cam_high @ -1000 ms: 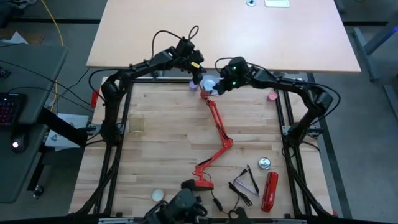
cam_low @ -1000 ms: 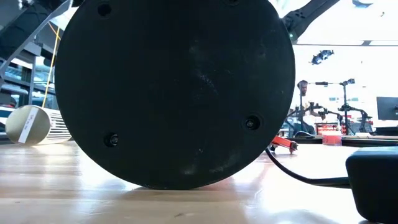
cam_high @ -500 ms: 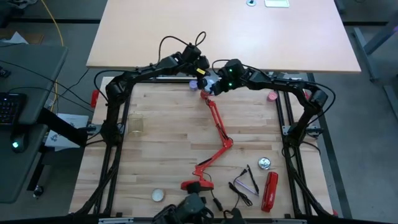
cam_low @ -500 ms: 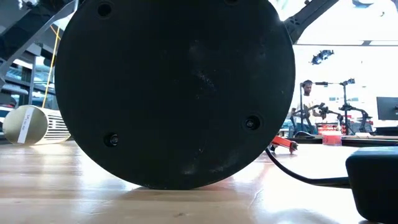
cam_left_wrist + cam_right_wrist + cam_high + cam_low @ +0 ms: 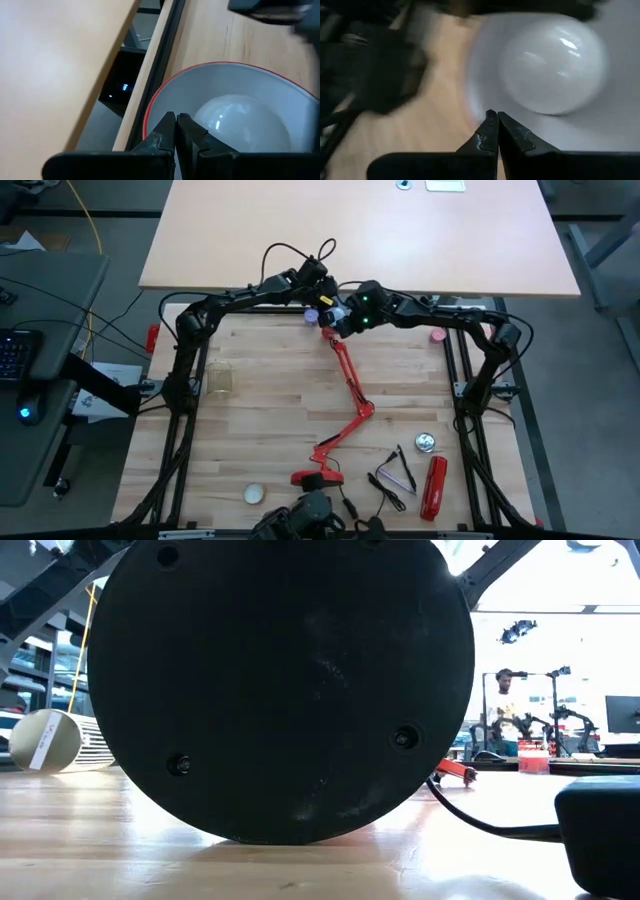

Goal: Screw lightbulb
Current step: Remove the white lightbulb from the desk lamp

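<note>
Both arms lean in over the far edge of the counter [image 5: 260,400], their heads nearly meeting above the shade [image 5: 280,82] of the red lamp [image 5: 347,385]. The left pincer [image 5: 176,132] has its two dark fingers pressed together with nothing between them, and it sits at the red rim of the shade. The right pincer [image 5: 496,131] is likewise closed on nothing, poised just over the shade's white lining.

The lightbulb [image 5: 554,64] sits inside the shade, round white dome outward, catching a small glint of light. The left wrist camera shows the same bulb [image 5: 240,122] nested in the bowl. Its screw base is hidden from where I stand, so I can't say how far it is seated.

The lamp's jointed red arm runs from the shade down across the counter to its base [image 5: 318,477] near the front edge. Beside it lie a red cylinder-shaped object [image 5: 434,487], a small round silvery thing [image 5: 426,443] and some thin dark tools [image 5: 397,472]. A cream disc [image 5: 44,740] rests at the left near the front. The low camera is mostly blocked by a big black disc [image 5: 280,690], probably the underside of the lamp base. Far off in the room a person [image 5: 508,705] is visible.
</note>
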{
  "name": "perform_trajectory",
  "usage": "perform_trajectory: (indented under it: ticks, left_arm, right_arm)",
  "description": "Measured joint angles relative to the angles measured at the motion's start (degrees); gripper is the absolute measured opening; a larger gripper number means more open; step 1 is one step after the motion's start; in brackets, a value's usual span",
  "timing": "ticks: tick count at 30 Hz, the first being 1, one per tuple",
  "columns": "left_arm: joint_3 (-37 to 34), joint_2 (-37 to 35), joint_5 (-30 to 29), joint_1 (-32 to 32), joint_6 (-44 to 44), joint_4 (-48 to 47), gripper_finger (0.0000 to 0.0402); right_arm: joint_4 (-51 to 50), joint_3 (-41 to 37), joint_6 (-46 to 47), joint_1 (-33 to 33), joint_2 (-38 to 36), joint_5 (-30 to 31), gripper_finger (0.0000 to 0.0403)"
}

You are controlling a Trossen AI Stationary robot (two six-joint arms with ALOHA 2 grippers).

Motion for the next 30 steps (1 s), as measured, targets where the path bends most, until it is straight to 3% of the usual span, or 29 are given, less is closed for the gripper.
perform_trajectory:
  ticks: [14,20,22,28,30]
  left_arm:
    - [0.3,-1.1,-0.2,-1.0,-3.1,-7.0,0.0000]
    - [0.1,-3.4,4.9,-1.6,-11.8,-11.7,0.0000]
    - [0.1,-4.0,8.6,-2.3,-14.4,-13.0,0.0000]
    - [-0.1,-4.4,22.0,-5.3,-17.2,-15.9,0.0000]
    - [-0.1,-5.3,22.1,-5.8,-17.1,-15.7,0.0000]
  right_arm:
    - [0.0,-0.1,-0.5,-3.2,1.0,2.0,0.0000]
    - [-0.7,-0.2,-0.9,-5.8,1.0,3.7,0.0000]
    - [1.6,-0.1,-0.9,-6.8,1.0,7.7,0.0000]
    - [2.9,0.0,-1.1,-10.3,0.3,7.8,0.0000]
    - [3.1,0.7,-2.0,-11.9,-1.0,9.0,0.0000]
